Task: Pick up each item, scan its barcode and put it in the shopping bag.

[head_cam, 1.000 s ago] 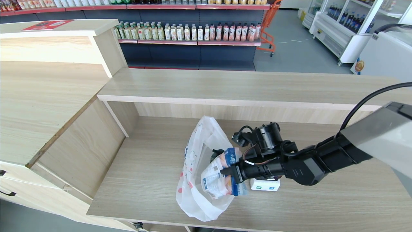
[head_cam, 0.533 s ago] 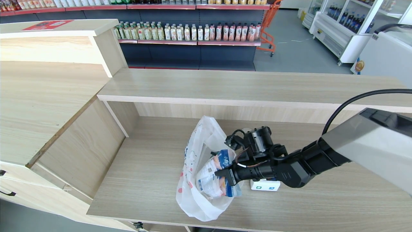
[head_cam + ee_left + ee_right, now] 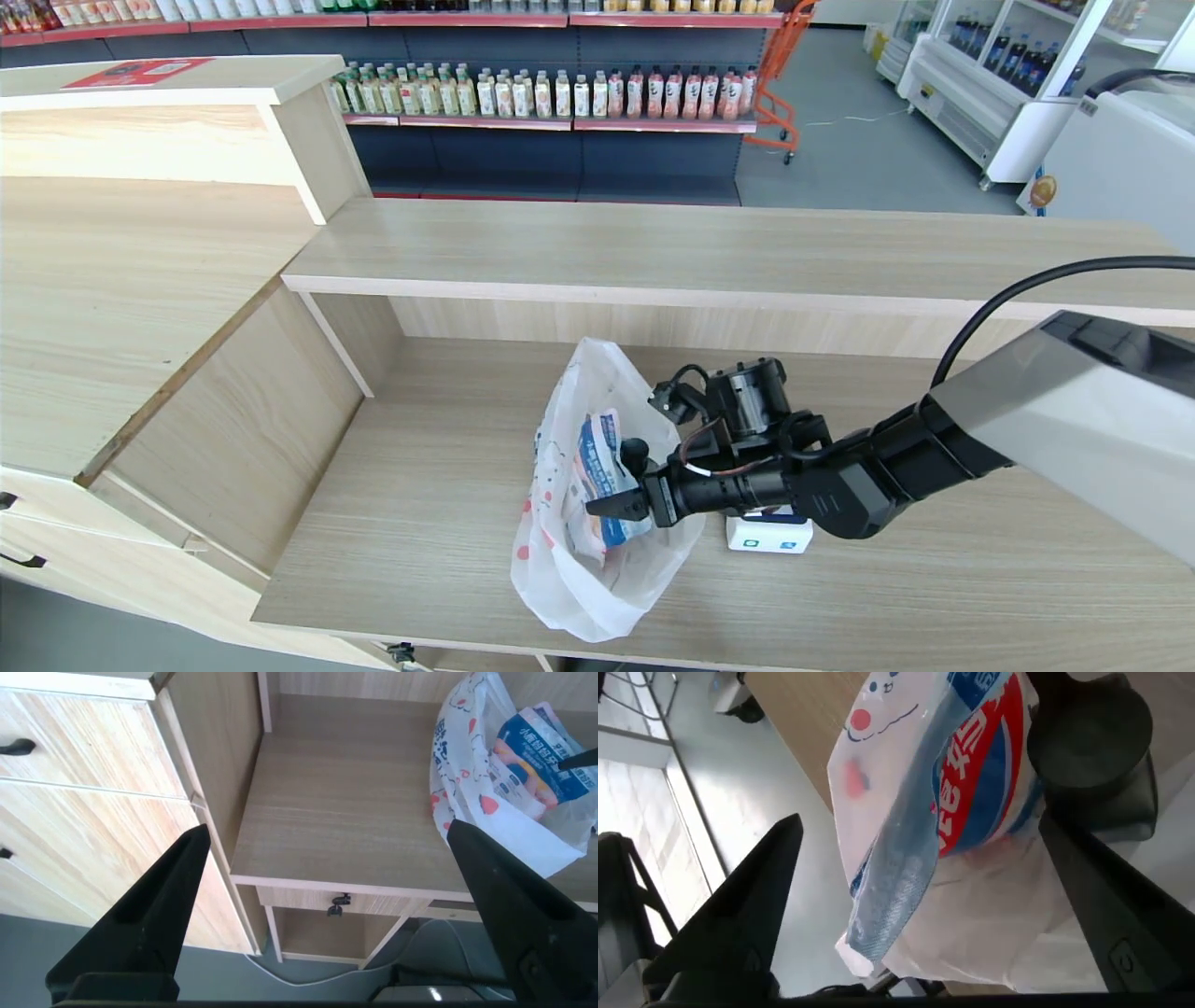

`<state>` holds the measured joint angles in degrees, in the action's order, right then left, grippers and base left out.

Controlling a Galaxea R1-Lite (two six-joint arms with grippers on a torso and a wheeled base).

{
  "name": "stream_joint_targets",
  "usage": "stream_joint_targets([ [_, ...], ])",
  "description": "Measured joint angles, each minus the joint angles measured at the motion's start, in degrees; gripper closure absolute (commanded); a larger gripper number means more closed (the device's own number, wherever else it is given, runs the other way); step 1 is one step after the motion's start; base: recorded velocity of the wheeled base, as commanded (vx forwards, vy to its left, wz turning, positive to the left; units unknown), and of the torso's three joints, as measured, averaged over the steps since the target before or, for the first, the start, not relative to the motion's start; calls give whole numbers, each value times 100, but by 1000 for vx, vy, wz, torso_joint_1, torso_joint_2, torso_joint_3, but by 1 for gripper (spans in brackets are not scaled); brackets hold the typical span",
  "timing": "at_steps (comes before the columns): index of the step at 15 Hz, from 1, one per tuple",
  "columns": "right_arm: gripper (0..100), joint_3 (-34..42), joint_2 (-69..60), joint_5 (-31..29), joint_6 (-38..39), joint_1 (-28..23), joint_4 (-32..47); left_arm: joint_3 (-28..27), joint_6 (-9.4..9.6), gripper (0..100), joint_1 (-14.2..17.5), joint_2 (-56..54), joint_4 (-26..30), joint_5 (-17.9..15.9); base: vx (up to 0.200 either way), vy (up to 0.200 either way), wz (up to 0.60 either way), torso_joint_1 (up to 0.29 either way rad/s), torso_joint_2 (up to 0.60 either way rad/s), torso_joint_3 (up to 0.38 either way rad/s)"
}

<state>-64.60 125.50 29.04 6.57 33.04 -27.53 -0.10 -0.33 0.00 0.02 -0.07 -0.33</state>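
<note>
A blue, white and red snack packet (image 3: 597, 457) stands inside the white shopping bag (image 3: 551, 560) on the lower counter. My right gripper (image 3: 621, 483) is open at the bag's mouth, right beside the packet and no longer holding it. In the right wrist view the packet (image 3: 971, 793) lies past the spread fingers, inside the bag (image 3: 878, 728), next to a dark round object (image 3: 1088, 742). My left gripper (image 3: 327, 831) hangs open and empty off the counter's left front corner, with the bag (image 3: 467, 765) and packet (image 3: 537, 751) farther off.
A small white scanner box (image 3: 767, 535) sits on the counter (image 3: 420, 523) just right of the bag, under my right arm. A raised shelf (image 3: 653, 252) runs behind, and a side panel (image 3: 233, 439) closes the left. Cabinet drawers (image 3: 84, 831) stand left of the counter.
My right gripper carried the packet left over the bag's mouth, then opened. The packet dropped into the bag and now stands upright there.
</note>
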Motion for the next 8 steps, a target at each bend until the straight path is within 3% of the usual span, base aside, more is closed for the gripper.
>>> stream_joint_targets([
  [4, 0, 16, -150, 66, 831, -2, -358, 0, 1, 0, 0, 0, 0, -2, 0, 0, 0, 0, 0, 0],
  [8, 0, 169, -373, 57, 1546, -341, -619, 0, 0, 0, 0, 0, 0, -2, 0, 0, 0, 0, 0, 0],
])
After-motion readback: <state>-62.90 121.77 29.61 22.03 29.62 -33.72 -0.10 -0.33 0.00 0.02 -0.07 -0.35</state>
